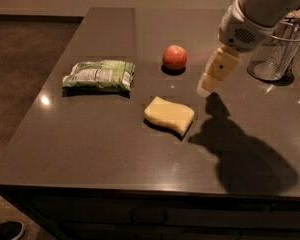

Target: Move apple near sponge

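Note:
The apple (174, 57) is small, round and red-orange, and it rests on the dark countertop (115, 149) toward the back middle. The sponge (169, 114) is a pale yellow foam block with wavy edges, lying in front of the apple and apart from it. My gripper (208, 85) hangs above the counter, right of the apple and above-right of the sponge, touching neither. It holds nothing that I can see.
A green-and-white snack bag (99, 76) lies left of the apple. A clear plastic cup (276, 51) stands at the back right, behind my arm. The counter's left edge drops to the floor, where a shoe (5, 230) shows at bottom left.

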Available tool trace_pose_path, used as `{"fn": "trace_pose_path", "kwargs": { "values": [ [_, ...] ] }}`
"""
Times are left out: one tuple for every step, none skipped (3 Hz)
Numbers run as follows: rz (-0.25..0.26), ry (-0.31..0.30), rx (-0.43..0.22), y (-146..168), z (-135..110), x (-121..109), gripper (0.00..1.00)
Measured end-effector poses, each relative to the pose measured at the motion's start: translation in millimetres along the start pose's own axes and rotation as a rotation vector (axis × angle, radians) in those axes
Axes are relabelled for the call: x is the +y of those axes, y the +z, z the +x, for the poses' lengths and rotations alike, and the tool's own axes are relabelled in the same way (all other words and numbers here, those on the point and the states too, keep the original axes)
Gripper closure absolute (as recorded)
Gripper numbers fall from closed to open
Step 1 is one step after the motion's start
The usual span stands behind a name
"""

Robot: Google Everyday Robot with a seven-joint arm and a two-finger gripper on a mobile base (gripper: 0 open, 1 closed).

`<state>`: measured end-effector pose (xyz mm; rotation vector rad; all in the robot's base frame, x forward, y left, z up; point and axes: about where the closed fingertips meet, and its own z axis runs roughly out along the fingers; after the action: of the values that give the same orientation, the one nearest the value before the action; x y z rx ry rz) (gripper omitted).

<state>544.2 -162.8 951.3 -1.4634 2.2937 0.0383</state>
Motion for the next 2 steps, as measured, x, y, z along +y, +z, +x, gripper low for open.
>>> {"fn": "trace_pose_path", "kwargs": {
  "values": [
    [0.021, 0.092, -0.052, 36.9, -30.4, -28.6, 0.00],
    [0.056, 0.169, -0.093, 73.8, -59.1, -61.0, 0.00]
  ]
}}
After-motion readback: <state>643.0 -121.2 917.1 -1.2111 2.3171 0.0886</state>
